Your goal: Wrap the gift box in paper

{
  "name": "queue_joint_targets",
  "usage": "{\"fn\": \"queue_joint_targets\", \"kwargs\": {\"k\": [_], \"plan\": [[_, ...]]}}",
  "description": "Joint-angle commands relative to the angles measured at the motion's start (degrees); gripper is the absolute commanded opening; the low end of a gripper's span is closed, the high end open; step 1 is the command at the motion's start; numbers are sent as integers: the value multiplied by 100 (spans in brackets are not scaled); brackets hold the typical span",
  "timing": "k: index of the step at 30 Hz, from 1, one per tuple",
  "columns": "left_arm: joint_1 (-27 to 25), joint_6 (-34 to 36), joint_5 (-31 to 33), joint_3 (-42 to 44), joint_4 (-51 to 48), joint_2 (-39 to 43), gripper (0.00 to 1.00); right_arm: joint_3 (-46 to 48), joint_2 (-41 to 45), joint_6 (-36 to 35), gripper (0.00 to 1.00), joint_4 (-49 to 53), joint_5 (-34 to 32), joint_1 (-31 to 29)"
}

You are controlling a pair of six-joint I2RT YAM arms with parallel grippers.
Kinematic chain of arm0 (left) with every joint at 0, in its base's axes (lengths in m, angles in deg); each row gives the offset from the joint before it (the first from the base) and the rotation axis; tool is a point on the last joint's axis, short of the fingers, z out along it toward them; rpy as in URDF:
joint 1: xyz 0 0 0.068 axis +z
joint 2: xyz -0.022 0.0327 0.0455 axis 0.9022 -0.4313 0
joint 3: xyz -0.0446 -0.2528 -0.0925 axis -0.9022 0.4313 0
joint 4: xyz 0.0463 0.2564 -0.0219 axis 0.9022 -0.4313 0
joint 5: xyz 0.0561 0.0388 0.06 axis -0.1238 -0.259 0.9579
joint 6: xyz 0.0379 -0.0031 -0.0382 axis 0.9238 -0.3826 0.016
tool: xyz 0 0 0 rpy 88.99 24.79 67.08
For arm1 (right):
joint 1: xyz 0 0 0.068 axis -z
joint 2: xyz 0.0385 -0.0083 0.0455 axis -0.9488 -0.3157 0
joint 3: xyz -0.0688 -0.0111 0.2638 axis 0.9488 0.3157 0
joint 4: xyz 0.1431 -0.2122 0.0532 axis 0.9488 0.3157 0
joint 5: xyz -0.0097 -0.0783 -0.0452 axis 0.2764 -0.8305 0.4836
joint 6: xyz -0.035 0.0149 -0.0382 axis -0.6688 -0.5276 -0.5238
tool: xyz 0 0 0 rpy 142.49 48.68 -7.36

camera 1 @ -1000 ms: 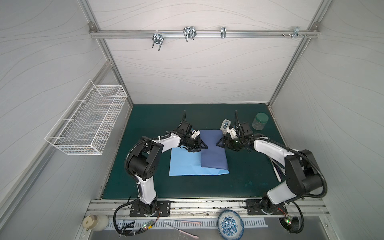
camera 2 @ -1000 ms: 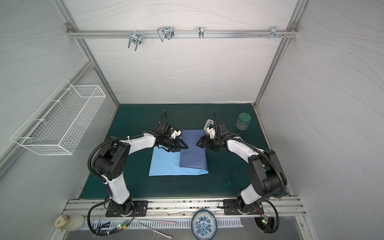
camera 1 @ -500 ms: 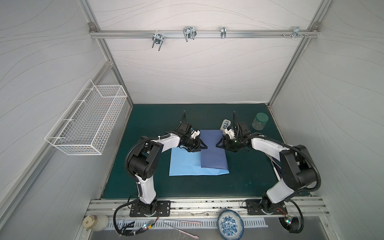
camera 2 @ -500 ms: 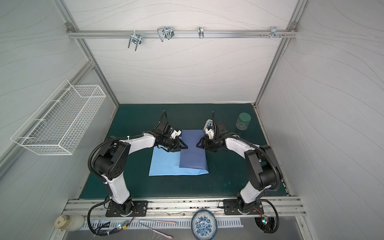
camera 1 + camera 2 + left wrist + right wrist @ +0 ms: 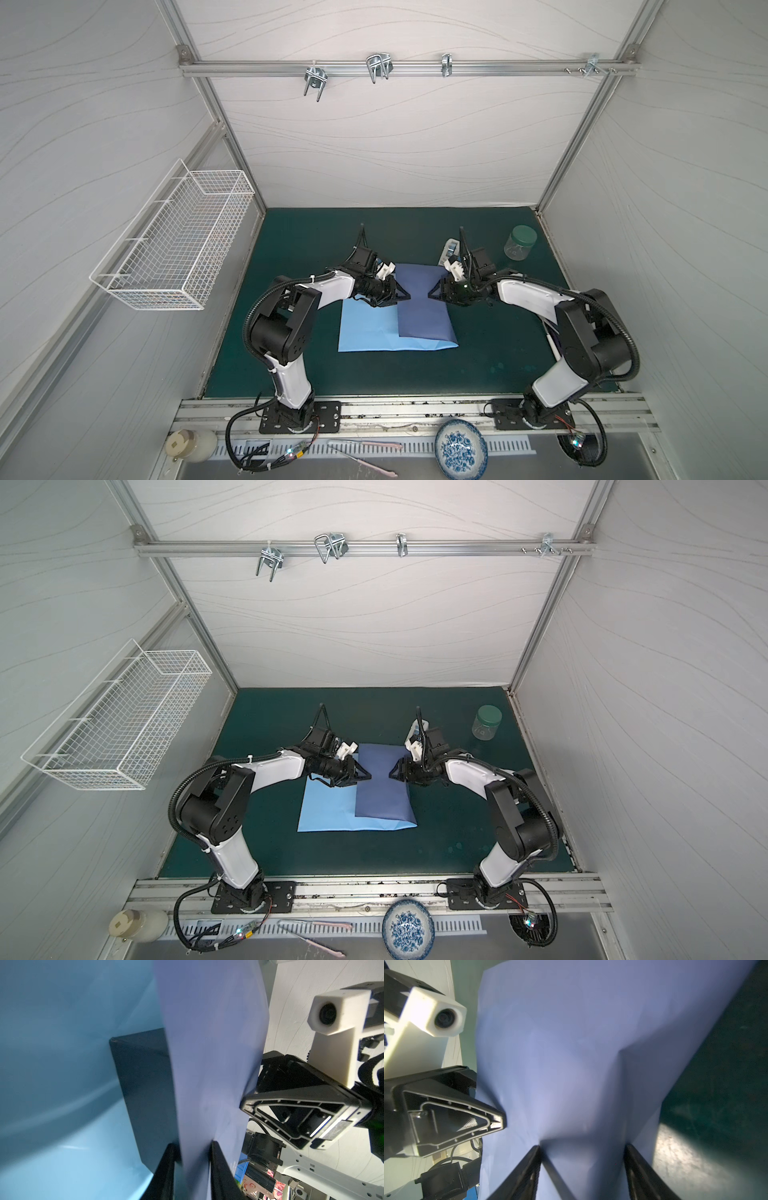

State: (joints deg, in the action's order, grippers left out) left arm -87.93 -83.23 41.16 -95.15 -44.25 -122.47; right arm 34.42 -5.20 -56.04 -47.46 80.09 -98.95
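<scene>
We see only one dark side of the gift box (image 5: 143, 1088); the paper (image 5: 422, 316) folded over it on the bench (image 5: 498, 357) hides the rest. The left gripper (image 5: 192, 1151) jaws pinch the paper; the right gripper (image 5: 582, 1147) jaws straddle it, apart, narrower than before.

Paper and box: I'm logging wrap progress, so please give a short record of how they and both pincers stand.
paper: flat on the mat, sky-blue face up, right part folded over
flap: indigo face up, covering the box
box: navy, one side showing in the left wrist view
left pincer: at the flap's left edge, jaws narrow, flap between them; grip unclear
right pincer: at the flap's right edge, jaws apart, straddling the paper
wrap: left part not yet folded
</scene>
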Motion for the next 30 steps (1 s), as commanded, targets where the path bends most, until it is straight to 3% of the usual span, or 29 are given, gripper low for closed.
{"fn": "queue_joint_targets", "kwargs": {"k": [1, 11, 19, 30], "plan": [[8, 77, 614, 366, -436, -16, 22, 122, -11, 145, 64, 37, 288, -355], [16, -93, 414, 199, -258, -130, 20, 113, 589, -116, 76, 405, 44, 241], [11, -214, 355, 145, -152, -214, 20, -1, 274, -96, 99, 225, -52, 466], [-15, -718, 39, 273, 457, -343, 21, 28, -304, 279, 99, -405, 570, 508]]}}
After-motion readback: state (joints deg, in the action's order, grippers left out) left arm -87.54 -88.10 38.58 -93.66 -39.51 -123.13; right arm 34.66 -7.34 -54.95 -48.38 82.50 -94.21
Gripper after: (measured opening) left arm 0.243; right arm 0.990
